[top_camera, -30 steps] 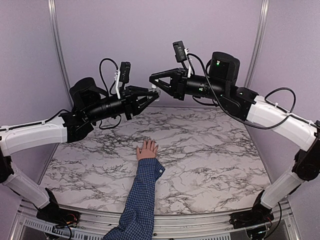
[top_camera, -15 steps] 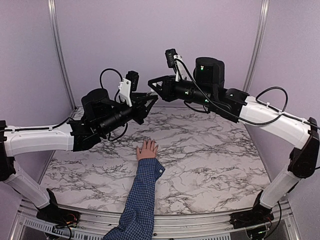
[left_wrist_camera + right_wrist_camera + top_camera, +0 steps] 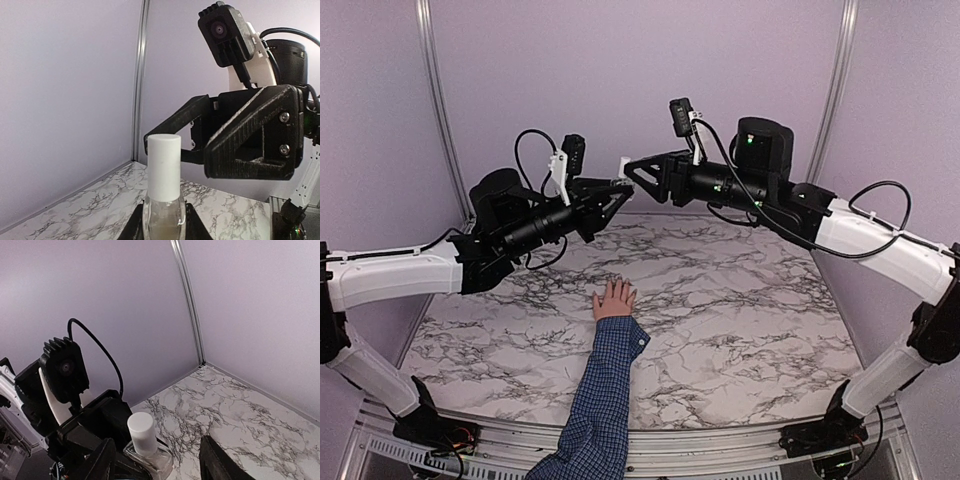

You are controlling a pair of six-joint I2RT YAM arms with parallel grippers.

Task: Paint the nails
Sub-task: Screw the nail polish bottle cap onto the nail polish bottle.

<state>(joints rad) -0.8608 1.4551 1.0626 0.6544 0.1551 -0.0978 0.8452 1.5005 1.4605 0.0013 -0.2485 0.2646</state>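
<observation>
A small hand (image 3: 614, 298) with a blue checked sleeve (image 3: 605, 390) lies flat on the marble table (image 3: 740, 300), fingers spread. Its nails (image 3: 617, 286) are too small to make out. High above it, my left gripper (image 3: 613, 192) is shut on a clear nail polish bottle (image 3: 163, 212) with a white cap (image 3: 163, 165). My right gripper (image 3: 631, 170) faces it tip to tip and is open. In the right wrist view the cap (image 3: 142, 432) stands between the right gripper's (image 3: 157, 462) spread fingers (image 3: 216, 462), untouched. The left gripper's black fingers (image 3: 250, 145) loom behind the cap.
Purple walls close the table on three sides, with metal posts (image 3: 432, 90) in the back corners. Both arm bases (image 3: 430, 425) sit at the near edge. The sleeve reaches in from the near edge at the middle.
The right gripper's jaws have gone from shut to open at the bottle's cap. Both arms dipped toward each other, then drew back apart; the hand has not moved.
</observation>
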